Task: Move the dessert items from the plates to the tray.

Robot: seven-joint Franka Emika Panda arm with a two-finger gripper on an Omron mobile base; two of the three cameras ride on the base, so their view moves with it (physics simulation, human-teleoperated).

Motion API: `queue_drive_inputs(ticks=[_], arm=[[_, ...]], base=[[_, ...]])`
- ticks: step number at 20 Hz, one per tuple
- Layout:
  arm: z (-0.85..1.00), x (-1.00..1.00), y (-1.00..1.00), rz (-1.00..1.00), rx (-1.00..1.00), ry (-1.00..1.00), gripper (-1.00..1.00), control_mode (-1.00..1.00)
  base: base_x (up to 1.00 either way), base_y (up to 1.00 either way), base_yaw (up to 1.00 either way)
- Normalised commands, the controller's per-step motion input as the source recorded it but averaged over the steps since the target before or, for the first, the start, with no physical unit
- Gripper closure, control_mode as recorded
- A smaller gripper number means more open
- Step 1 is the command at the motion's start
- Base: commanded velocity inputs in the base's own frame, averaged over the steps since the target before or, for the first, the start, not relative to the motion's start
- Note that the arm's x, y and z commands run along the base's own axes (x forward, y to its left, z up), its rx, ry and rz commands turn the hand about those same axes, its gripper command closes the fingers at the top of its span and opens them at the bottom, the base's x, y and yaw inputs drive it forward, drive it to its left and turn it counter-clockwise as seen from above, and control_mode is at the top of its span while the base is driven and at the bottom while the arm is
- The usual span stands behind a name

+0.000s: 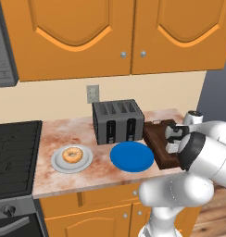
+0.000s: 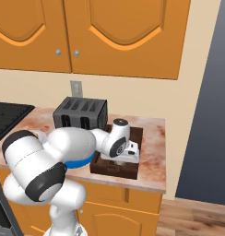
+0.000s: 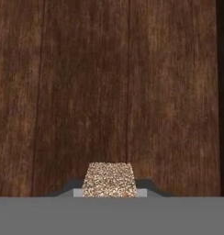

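Note:
The small tan pastry piece (image 3: 109, 180) sits between my fingertips, and my gripper (image 3: 109, 191) is shut on it just above the dark brown wooden tray (image 3: 109, 82). From the left base view, the gripper (image 1: 172, 137) hangs low over the tray (image 1: 155, 137) at the counter's right end. The orange-glazed ring donut (image 1: 72, 155) lies on the grey-white plate (image 1: 57, 165), far to the gripper's left. Between that plate and the tray, the blue plate (image 1: 132, 156) has nothing on it. My forearm hides part of the tray (image 2: 133, 132) in the right base view.
A black-and-grey toaster (image 1: 117, 121) stands behind the blue plate, close to the tray's left edge. A black stove (image 1: 13, 152) borders the counter on the left. Orange cabinets hang above. The counter ends just right of the tray (image 2: 153, 152).

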Motion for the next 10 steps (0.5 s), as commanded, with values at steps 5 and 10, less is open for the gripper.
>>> queue_drive_inputs(ticks=[5, 10], arm=[[-0.06, 0.03, 0.00, 0.00, 0.00, -0.01, 1.00, -1.00], [0.00, 0.00, 0.00, 0.00, 0.00, 0.00, -1.00, -1.00]], base=[[0.00, 0.00, 0.00], [0.00, 0.00, 0.00]])
